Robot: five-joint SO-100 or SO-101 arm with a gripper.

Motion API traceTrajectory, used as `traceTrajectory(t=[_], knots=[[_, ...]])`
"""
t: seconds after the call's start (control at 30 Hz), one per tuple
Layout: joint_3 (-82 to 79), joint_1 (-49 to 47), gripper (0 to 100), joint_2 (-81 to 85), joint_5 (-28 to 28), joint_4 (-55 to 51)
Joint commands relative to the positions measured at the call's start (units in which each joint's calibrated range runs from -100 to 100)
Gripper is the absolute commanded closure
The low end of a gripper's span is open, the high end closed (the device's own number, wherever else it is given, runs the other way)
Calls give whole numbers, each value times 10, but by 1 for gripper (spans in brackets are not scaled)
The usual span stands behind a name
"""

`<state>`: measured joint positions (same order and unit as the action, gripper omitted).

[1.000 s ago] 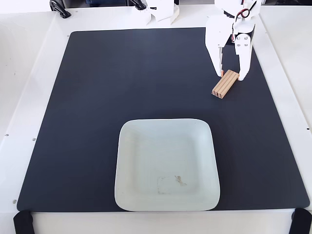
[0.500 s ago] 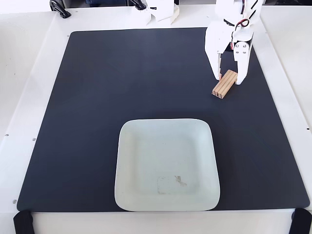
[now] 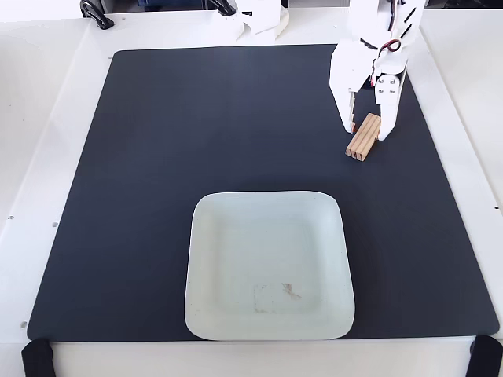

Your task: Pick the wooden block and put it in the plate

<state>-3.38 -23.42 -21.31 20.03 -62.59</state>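
Note:
In the fixed view the wooden block [image 3: 362, 142], a small tan bar with darker striped edges, lies on the black mat at the upper right. My white gripper [image 3: 366, 130] reaches down from the top edge, and its two fingers press against the sides of the block's far end. The block's near end sticks out toward the camera and still rests on the mat. The plate [image 3: 206, 259], pale mint-white and square with rounded corners, sits at the lower centre with a small brownish smudge on it. It holds nothing and is well apart from the gripper.
A black mat [image 3: 157, 157] covers most of the white table. White parts and black clamps [image 3: 96, 13] line the table's far edge. Black straps [image 3: 35, 357] sit at the near corners.
The fingers have narrowed around the block's far end. The block has turned slightly, its near end swinging a little to the right.

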Motion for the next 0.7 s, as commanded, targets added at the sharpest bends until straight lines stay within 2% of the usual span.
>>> traceTrajectory(t=[0.0,0.4,0.57,0.67], knots=[[24,7,83,1,0,3],[24,9,84,0,0,3],[23,9,96,0,0,3],[23,9,95,0,0,3]])
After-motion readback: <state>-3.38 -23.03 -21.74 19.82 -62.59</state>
